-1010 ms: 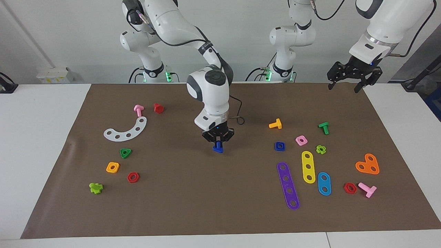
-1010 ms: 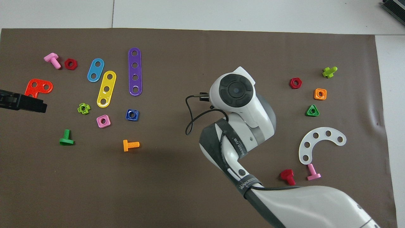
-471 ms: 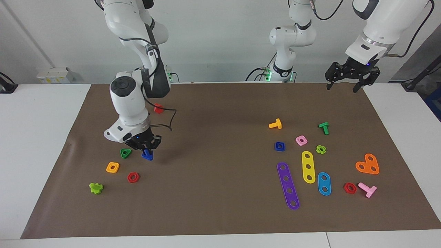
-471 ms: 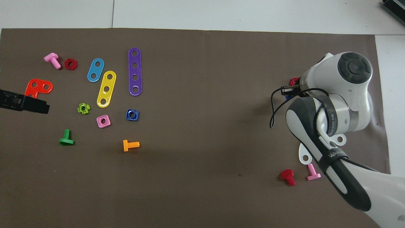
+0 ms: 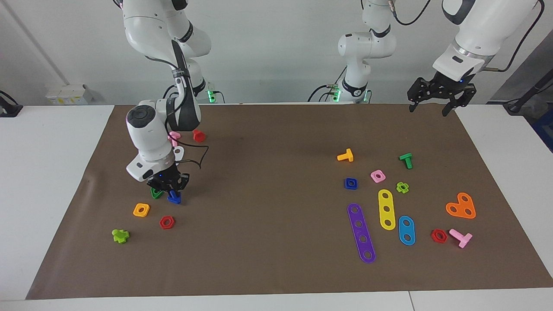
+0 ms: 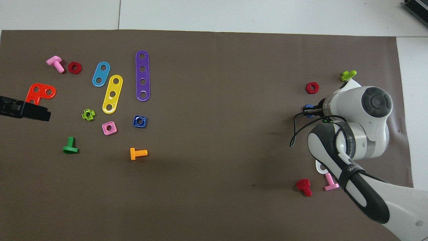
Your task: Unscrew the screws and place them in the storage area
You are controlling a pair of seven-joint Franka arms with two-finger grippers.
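**A:** What's changed in the last second?

**B:** The right gripper (image 5: 172, 190) has carried the dark-blue bolt (image 5: 174, 198) from over mid-mat to the right arm's end of the brown mat (image 5: 268, 242). It's now low, among the loose pieces. In the facing view the bolt sits at about four o'clock from the green triangular nut (image 5: 155, 193) and twelve o'clock from the red hex nut (image 5: 166, 222).

**A:** Let go yet?

**B:** Can't tell. The bolt is right at the gripper's tip and looks down at the mat, but whether it's clamped or freed doesn't show. I'd judge this the set-down, so one screw is nearly stored.

**A:** And its nut?

**B:** The dark-blue square nut (image 5: 351, 183) lies apart, toward the left arm's end. The left gripper (image 5: 436, 97) waits there, jaws spread, empty.

**A:** The feel of the parts?

**B:** Glossy moulded plastic, with a flat head and stubby shaft. The mat is matte, with a slight wrinkle.
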